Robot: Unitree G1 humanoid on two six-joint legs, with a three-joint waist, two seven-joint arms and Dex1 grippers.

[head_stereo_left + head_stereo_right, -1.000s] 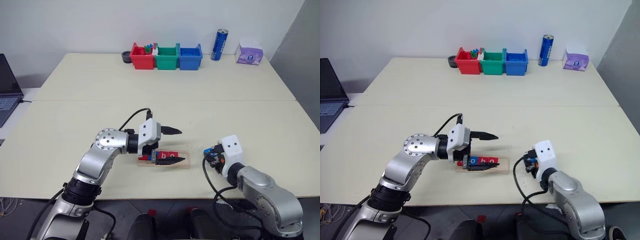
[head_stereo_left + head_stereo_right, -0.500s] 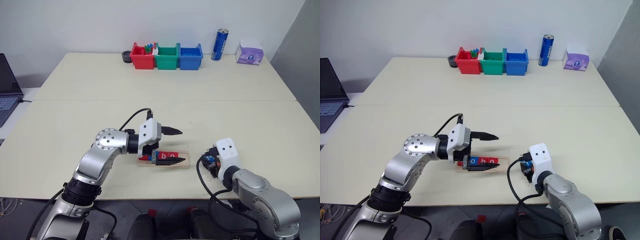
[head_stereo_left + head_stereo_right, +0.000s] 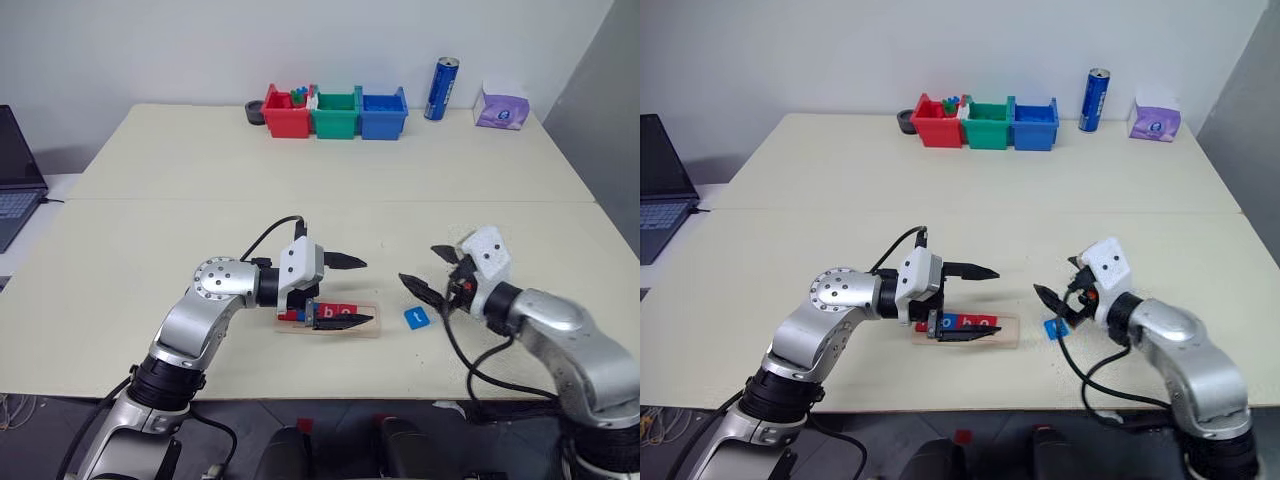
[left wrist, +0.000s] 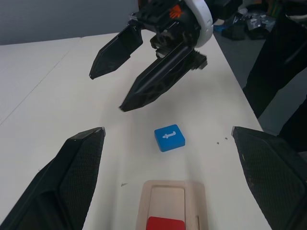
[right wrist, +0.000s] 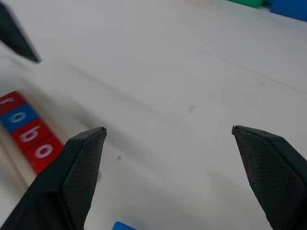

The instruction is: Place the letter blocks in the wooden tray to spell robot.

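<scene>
The blue t block (image 3: 417, 317) lies flat on the bench (image 3: 300, 170) at about seven o'clock from the right end effector (image 3: 437, 275) — spread wide, empty — nearer than the left end effector (image 3: 345, 290), open above the wooden tray (image 3: 366, 329) holding r-o-b-o at nine o'clock.

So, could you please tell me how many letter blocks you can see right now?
5: four in the wooden tray (r, o, b, o); blue t lies on the table beside it.

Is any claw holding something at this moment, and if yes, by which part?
Nothing is held. The right claw is open above the table, and the blue t block lies free beneath it. The left claw is open above the wooden tray.
</scene>
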